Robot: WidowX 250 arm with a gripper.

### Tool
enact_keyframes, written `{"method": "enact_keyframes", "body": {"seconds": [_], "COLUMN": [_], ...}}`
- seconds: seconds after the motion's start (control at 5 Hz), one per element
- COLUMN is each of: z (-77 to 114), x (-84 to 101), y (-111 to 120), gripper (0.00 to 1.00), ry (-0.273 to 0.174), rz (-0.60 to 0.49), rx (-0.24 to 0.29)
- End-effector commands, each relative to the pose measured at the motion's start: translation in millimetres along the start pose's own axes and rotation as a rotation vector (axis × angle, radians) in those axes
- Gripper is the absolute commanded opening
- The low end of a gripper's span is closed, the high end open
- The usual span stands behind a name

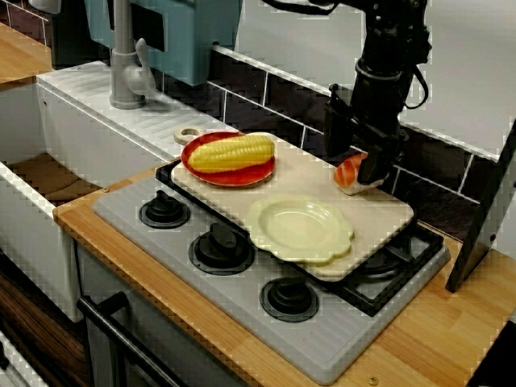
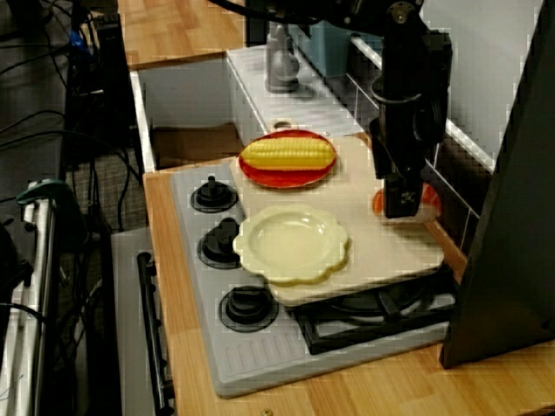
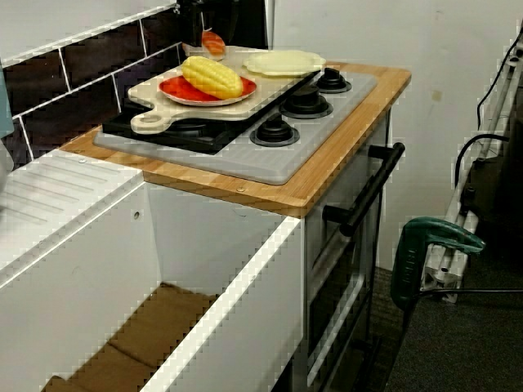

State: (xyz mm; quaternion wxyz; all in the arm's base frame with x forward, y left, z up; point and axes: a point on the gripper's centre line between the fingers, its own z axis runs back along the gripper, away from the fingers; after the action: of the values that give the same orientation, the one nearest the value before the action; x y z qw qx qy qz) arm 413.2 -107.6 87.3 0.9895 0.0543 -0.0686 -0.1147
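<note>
My black gripper [image 1: 369,171] is down on the back right corner of the pale cutting board [image 1: 306,173], right at an orange and white salmon sushi piece [image 1: 348,172]. In the view from the side the fingers [image 2: 403,201] stand in front of the sushi [image 2: 429,201], with orange showing on both sides of them. Whether the jaws press it is unclear. A yellow corn cob [image 1: 231,152] lies on a red plate [image 1: 242,175] at the board's left end. An empty pale yellow scalloped plate [image 1: 300,227] sits at the board's front.
The board lies across a grey toy stove with three black knobs [image 1: 221,246] along its front. A grey faucet [image 1: 125,64] and a white sink [image 1: 48,177] stand to the left. Dark tiles back the counter, and a black stand [image 1: 484,218] leans at the right.
</note>
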Motion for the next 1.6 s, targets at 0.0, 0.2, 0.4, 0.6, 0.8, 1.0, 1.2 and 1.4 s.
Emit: {"method": "enact_keyframes", "body": {"seconds": [0.0, 0.2, 0.4, 0.6, 0.8, 1.0, 1.2, 1.4], "z": [17.6, 16.5, 14.1, 13.0, 13.9, 15.8, 20.3, 32.4], "x": [10.6, 12.0, 13.0, 13.3, 12.3, 11.3, 9.0, 1.3], "y": [1, 0, 0, 1, 2, 2, 3, 6], "gripper": [1.00, 1.00, 1.00, 1.00, 0.00, 0.00, 0.00, 0.00], "ry": [-0.063, -0.062, -0.058, -0.055, -0.056, -0.057, -0.063, -0.081], "rz": [0.039, 0.039, 0.041, 0.046, 0.049, 0.046, 0.046, 0.051], "rx": [-0.003, -0.004, 0.003, 0.004, -0.017, -0.012, -0.015, -0.024]}}
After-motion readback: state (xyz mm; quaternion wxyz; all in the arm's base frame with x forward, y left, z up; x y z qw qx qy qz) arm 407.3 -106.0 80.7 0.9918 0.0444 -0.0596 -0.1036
